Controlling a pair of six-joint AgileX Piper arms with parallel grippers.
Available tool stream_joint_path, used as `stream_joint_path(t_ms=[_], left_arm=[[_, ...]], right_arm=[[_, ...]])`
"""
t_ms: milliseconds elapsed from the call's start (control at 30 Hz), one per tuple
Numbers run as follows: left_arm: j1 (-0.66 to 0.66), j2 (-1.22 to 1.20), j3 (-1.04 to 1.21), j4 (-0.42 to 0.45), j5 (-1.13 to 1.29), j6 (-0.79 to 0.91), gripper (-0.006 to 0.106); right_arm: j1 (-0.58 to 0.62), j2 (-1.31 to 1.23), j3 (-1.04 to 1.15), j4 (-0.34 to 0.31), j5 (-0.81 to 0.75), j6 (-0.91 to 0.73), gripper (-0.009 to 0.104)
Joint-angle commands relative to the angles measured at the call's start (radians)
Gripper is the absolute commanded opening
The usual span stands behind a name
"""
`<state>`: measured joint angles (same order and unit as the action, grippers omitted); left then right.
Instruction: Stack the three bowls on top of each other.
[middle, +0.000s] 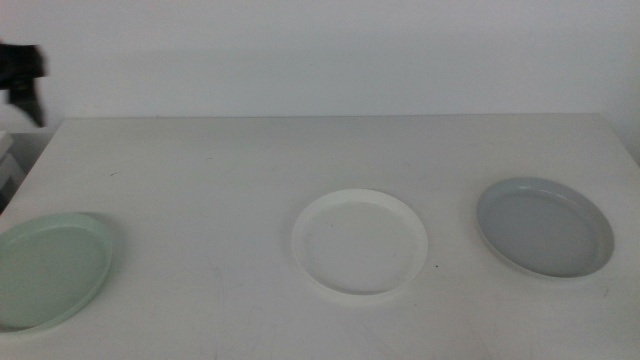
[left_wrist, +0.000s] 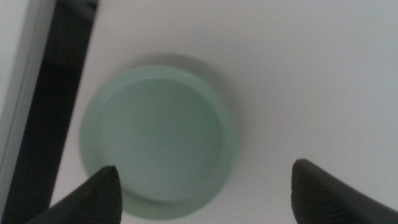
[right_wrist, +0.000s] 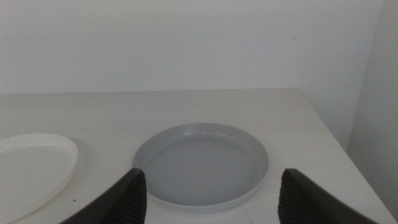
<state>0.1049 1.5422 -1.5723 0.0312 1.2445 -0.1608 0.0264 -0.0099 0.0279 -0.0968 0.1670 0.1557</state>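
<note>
Middle view shows the white table with the three bowls set out in a row, each apart from the others and none stacked: the pale mint green bowl at the left edge, the white bowl in the middle, and the light grey bowl toward the right. My left gripper reaches in at the upper left here. Through my left wrist camera I look straight down on the mint green bowl, which lies flat and empty beside the table's edge, with a dark gap next to that edge. My left gripper hangs above it with its two dark jaws spread wide, holding nothing and touching nothing; one jaw tip overlaps the bowl's rim in the picture, the other stands over bare table. Through my right wrist camera the grey bowl sits flat and empty near the table's far right corner, with the white bowl just beside it but not touching. My right gripper is also released, its jaws partly open on either side of the grey bowl's near rim, gripping nothing.
</note>
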Motion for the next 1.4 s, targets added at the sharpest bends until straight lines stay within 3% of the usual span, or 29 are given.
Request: stream_joint_path(t_ms=[0, 200, 533, 700, 1233, 1367], left_arm=[[0.086, -0.034, -0.015, -0.072, 0.067, 0.067, 0.105], [0.308, 0.001, 0.023, -0.266, 0.05, 0.283, 0.105], [0.512, 0.104, 0.187, -0.339, -0.08, 0.553, 0.105], [0.53, 0.167, 0.227, -0.374, -0.171, 0.634, 0.105], [0.53, 0.393, 0.228, -0.392, -0.197, 0.651, 0.105], [0.53, 0.415, 0.228, -0.39, -0.205, 0.651, 0.1]], right_arm=[[0.002, -0.027, -0.006, -0.014, -0.081, -0.011, 0.054], [0.002, -0.027, -0.006, -0.014, -0.081, -0.011, 0.054], [0.002, -0.027, -0.006, -0.014, -0.081, -0.011, 0.054], [0.002, -0.027, -0.006, -0.014, -0.081, -0.011, 0.054], [0.002, -0.027, -0.006, -0.014, -0.081, -0.011, 0.054], [0.002, -0.027, -0.006, -0.014, -0.081, -0.011, 0.054]])
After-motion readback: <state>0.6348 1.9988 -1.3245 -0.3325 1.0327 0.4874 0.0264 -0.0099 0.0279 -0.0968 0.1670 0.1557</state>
